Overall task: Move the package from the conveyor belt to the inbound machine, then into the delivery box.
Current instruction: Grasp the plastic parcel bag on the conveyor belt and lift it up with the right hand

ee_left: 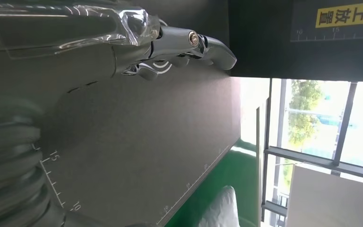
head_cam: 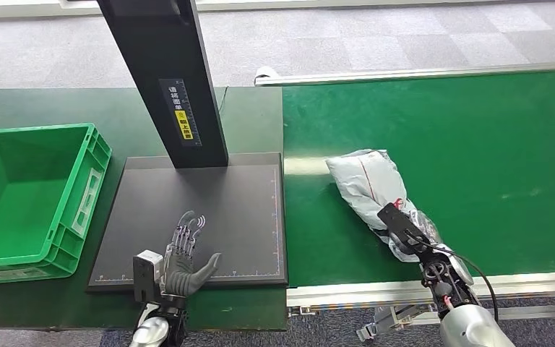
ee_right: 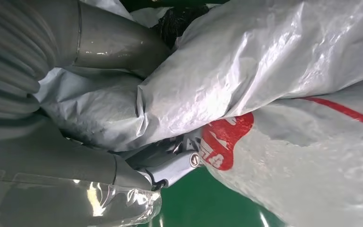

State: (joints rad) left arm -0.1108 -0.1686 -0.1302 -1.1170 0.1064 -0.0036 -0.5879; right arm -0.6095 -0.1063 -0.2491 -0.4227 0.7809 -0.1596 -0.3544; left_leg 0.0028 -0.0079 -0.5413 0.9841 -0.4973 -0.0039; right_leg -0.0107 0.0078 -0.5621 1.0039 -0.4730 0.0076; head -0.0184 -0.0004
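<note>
Lying on the green conveyor belt (head_cam: 477,144), just to the right of the inbound machine's black platform (head_cam: 238,195), the grey plastic package (head_cam: 367,184) has its near end wrapped by the right hand (head_cam: 412,235). In the right wrist view the thick thumb (ee_right: 118,42) presses into the crumpled film on one side and the darker fingers (ee_right: 175,165) curl under a fold beside a red mark on the other, so the hand grips the package (ee_right: 274,80). The bag rests on the belt, its far end pointing away from the robot.

The left hand (head_cam: 184,256) hovers over the near edge of the platform, palm down, fingers stretched forward and spread, thumb out to the side, holding nothing; the left wrist view shows its fingers (ee_left: 203,45) extended above the ruled grey surface (ee_left: 146,142). The machine's black post (head_cam: 166,72), bearing a yellow label (head_cam: 183,129), rises from the back of the platform. Left of the platform sits the green delivery box (head_cam: 79,195).
</note>
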